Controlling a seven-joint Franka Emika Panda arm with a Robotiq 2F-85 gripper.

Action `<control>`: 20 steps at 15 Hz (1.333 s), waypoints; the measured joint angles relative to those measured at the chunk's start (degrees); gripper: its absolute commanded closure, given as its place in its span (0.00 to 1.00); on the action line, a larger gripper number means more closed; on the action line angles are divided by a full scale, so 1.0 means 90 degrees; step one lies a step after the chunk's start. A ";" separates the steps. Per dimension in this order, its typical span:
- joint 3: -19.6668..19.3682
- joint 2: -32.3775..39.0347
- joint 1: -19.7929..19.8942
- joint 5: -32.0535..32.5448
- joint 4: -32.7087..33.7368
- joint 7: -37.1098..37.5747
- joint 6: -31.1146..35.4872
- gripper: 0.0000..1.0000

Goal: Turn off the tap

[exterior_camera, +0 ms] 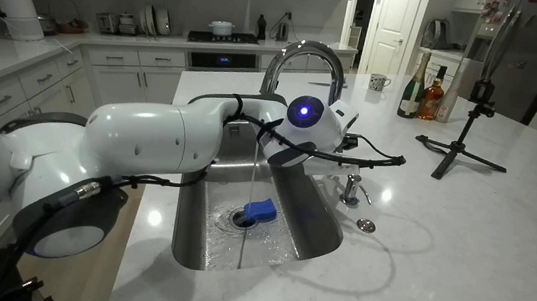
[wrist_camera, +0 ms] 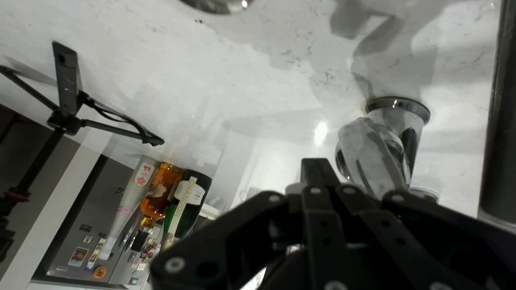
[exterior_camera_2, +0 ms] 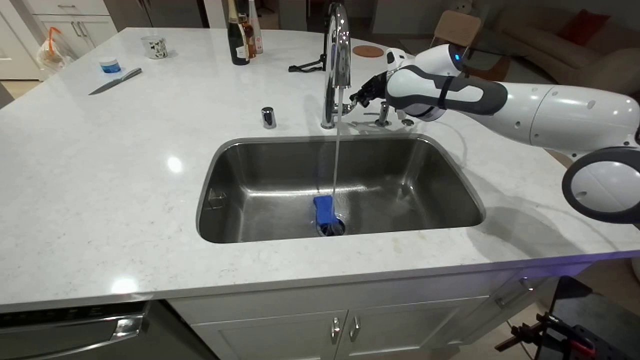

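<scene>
The tap is a tall chrome gooseneck whose arch rises behind the arm in an exterior view. Its upright and spout also show in an exterior view, with water running from the spout into the sink. A short chrome handle sticks out at the side of its base. My gripper is at the end of this handle; whether they touch I cannot tell. In the wrist view the gripper has its fingertips together with nothing visible between them. The tap's base and handle body are just right of the tips.
A blue sponge lies by the drain in the steel sink. A soap dispenser and round chrome cap are beside the sink. Bottles, a black tripod, a mug and a knife are on the counter.
</scene>
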State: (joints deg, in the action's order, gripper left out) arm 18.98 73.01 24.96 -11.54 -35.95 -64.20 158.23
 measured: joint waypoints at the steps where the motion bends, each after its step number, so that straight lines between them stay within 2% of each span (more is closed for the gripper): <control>1: 0.0094 0.0029 -0.0007 0.0000 0.0043 0.0000 0.0077 1.00; 8: 0.0572 0.0182 -0.0133 0.0000 0.0117 0.0023 0.0117 1.00; 14: 0.0601 0.0261 -0.0149 -0.0001 0.0203 0.0067 0.0142 1.00; 20: 0.0648 0.0374 -0.0135 -0.0010 0.0480 0.0429 0.0792 1.00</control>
State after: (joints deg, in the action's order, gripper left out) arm 24.81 76.37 23.75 -11.63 -31.62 -60.34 165.36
